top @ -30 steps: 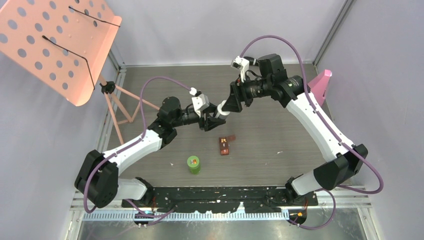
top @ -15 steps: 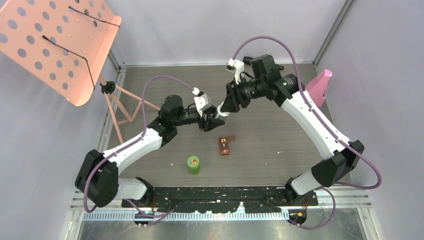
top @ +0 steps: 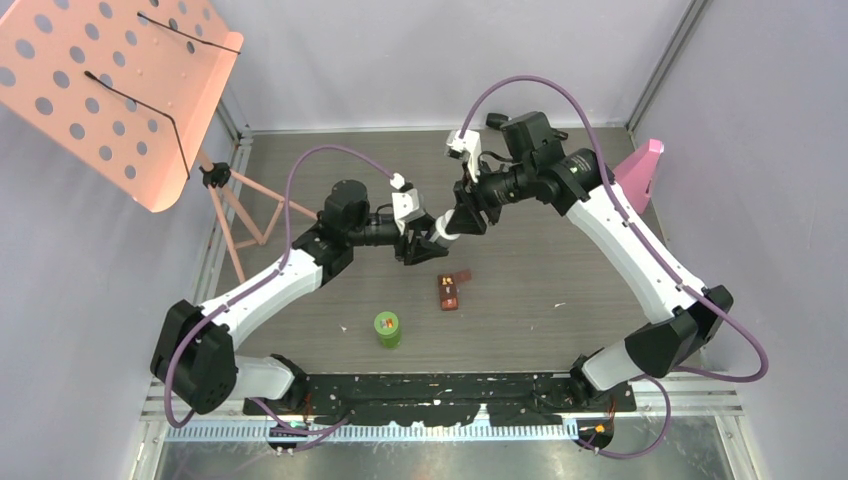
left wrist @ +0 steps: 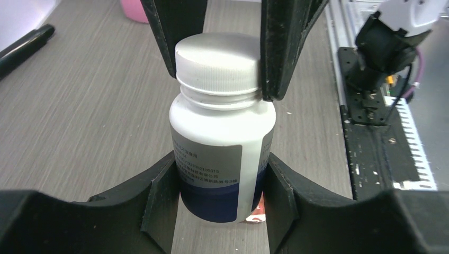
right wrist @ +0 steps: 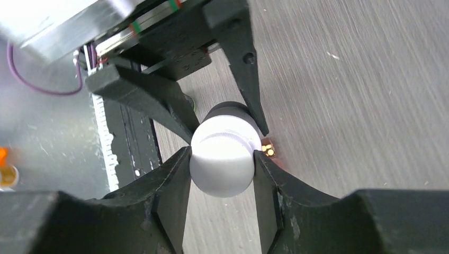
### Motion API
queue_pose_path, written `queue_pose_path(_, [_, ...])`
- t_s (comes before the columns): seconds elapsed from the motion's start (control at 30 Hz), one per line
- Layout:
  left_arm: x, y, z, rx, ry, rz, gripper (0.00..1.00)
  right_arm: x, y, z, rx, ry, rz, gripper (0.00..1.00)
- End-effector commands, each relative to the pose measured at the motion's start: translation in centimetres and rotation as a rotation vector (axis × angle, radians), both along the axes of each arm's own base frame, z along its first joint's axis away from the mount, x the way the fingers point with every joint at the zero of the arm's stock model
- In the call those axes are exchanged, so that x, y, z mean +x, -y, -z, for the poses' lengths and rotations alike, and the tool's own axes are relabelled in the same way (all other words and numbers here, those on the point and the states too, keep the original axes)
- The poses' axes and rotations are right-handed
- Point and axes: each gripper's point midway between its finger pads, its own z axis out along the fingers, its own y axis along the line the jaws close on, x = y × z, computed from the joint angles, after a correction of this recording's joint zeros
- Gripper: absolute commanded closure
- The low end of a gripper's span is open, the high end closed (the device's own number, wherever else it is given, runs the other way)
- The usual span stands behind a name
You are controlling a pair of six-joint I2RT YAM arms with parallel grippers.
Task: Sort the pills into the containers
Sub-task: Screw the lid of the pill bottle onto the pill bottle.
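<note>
A white bottle (left wrist: 222,153) with a blue-banded label hangs above the table. My left gripper (left wrist: 222,196) is shut on its body. Its cap (right wrist: 222,159) looks pale grey-white, and my right gripper (right wrist: 222,177) is shut on it from the opposite side. In the top view the two grippers meet at the bottle (top: 438,228) at mid-table. The small brown case (top: 450,290) lies open below them, with yellow pills (right wrist: 268,150) showing in it. The green-lidded bottle (top: 387,328) stands upright nearer the front.
A pink perforated music stand (top: 110,90) on thin legs fills the back left. A pink object (top: 640,168) stands at the right wall. A black stick-like thing (left wrist: 24,45) lies on the table at the back. The black base rail (top: 440,395) runs along the front edge.
My right gripper has closed onto the bottle's cap and its wrist has turned and dipped slightly. The left arm has barely moved, still holding the bottle.
</note>
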Motion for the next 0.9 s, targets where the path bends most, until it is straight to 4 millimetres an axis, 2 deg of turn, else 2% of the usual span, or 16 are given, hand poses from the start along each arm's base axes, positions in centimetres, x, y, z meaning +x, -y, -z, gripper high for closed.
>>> queue_pose_path(0.0, [-2.2, 0.5, -2.5, -0.044, 0.017, 0.141, 1.00, -2.5, -0.3, -2.7, 0.100, 0.198, -0.258, 0.89])
queue_pose_path(0.27, [-3.2, 1.1, -3.9, -0.091, -0.036, 0.215, 1.00, -2.3, 0.0, -1.7, 0.059, 0.239, -0.312, 0.90])
queue_pose_path(0.4, [-2.4, 1.0, -4.4, -0.110, 0.003, 0.161, 1.00, -1.7, -0.1, -1.1, 0.045, 0.160, -0.231, 0.89])
queue_pose_path(0.53, [-0.5, 0.7, -4.3, -0.100, 0.084, 0.058, 1.00, -0.6, -0.1, 0.4, 0.003, -0.007, -0.052, 0.87])
queue_pose_path(0.67, [1.7, -0.2, -4.7, -0.102, 0.180, -0.078, 1.00, -0.2, -0.2, 3.0, -0.068, -0.153, 0.082, 0.87])
queue_pose_path(0.73, [2.5, -0.4, -4.9, -0.101, 0.209, -0.124, 1.00, 0.6, -0.1, 4.1, -0.106, -0.187, 0.191, 0.85])
queue_pose_path(0.87, [3.5, -0.5, -4.9, -0.109, 0.234, -0.170, 1.00, 1.7, -1.1, 4.9, -0.075, -0.273, 0.379, 0.82])
